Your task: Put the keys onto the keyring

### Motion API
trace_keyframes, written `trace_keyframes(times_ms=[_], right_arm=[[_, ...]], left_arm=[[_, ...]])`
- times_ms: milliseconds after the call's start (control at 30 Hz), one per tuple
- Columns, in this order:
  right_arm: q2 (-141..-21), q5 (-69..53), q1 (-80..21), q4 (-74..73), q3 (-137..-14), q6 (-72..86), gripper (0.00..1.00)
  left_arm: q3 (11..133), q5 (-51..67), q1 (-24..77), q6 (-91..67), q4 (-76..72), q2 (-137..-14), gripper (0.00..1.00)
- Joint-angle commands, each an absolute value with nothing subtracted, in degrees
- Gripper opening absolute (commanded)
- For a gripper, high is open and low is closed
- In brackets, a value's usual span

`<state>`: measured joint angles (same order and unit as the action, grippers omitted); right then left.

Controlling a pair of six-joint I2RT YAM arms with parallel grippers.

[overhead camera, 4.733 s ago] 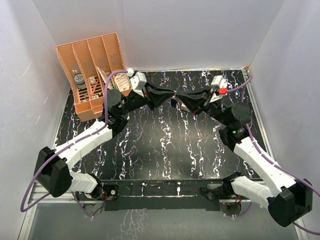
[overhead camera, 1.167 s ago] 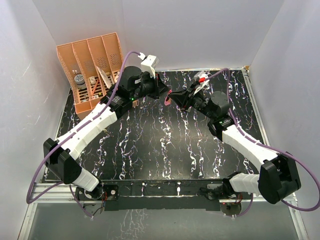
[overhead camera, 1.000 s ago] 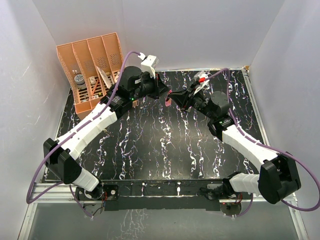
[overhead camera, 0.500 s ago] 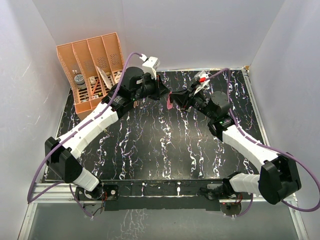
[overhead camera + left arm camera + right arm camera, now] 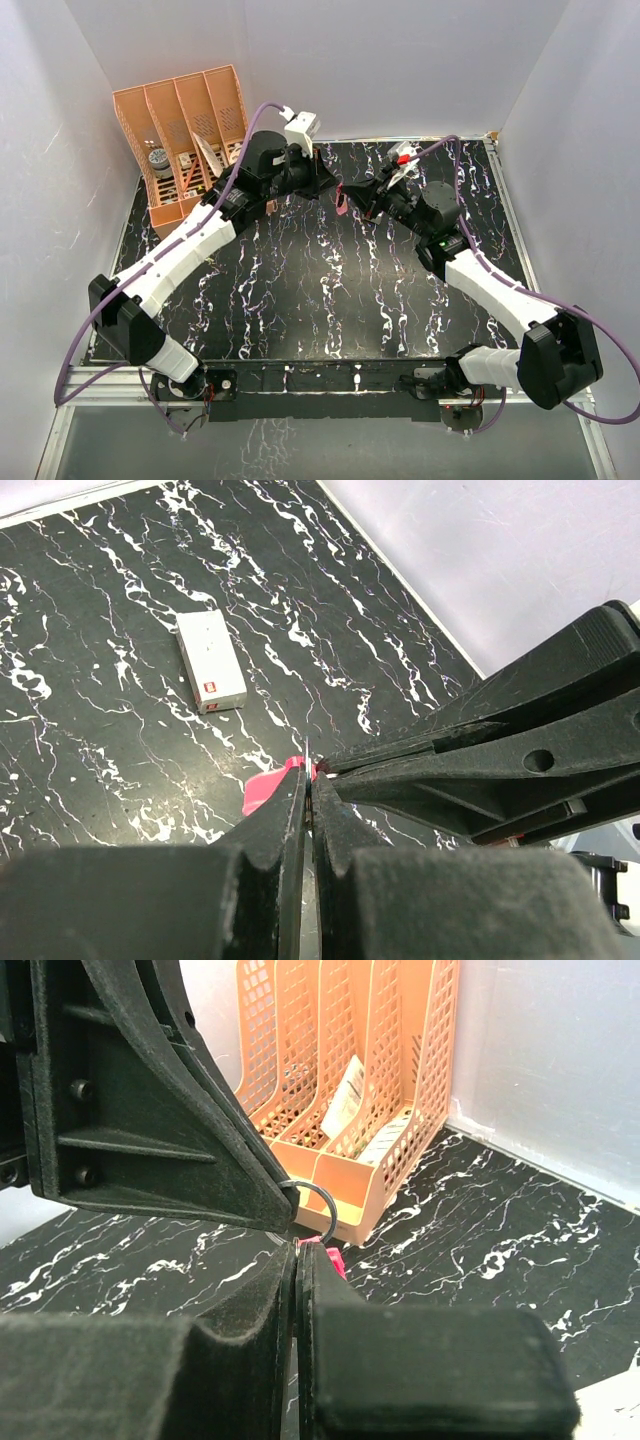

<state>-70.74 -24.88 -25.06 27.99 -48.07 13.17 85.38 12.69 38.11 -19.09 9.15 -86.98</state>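
The keyring hangs in mid-air between my two grippers, above the far middle of the table. Its pink strap (image 5: pixel 341 206) (image 5: pixel 266 791) (image 5: pixel 334 1259) dangles below the fingertips. Its dark round ring (image 5: pixel 327 1208) loops out from my left gripper (image 5: pixel 327 186) (image 5: pixel 308 772), which is shut on the ring's edge. My right gripper (image 5: pixel 347 194) (image 5: pixel 297 1247) is shut at the ring's lower end, where the strap joins. A pale metal sliver shows between its tips; I cannot tell whether that is the keys.
A small white box (image 5: pixel 210 661) lies flat on the black marbled table (image 5: pixel 330 290) under the grippers. An orange mesh file rack (image 5: pixel 185 140) (image 5: pixel 350 1080) with papers stands at the back left corner. White walls close in on three sides.
The right jaws are shut at the ring. The pink strap still hangs below the fingertips. Both arms have lowered and turned.
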Motion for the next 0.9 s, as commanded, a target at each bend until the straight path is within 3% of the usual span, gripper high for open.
trace_keyframes(times_ms=[0,867], right_arm=[[-68.6,-22.1,-25.0,27.7,-51.1,9.3,0.00],[-67.6,-18.2,-25.0,23.5,-48.3,-2.9,0.00]], left_arm=[[89.9,14.4,38.4,-18.7,13.5,-87.3,0.00],[103.2,22.6,38.5,-18.3,30.3,-97.1,0.00]])
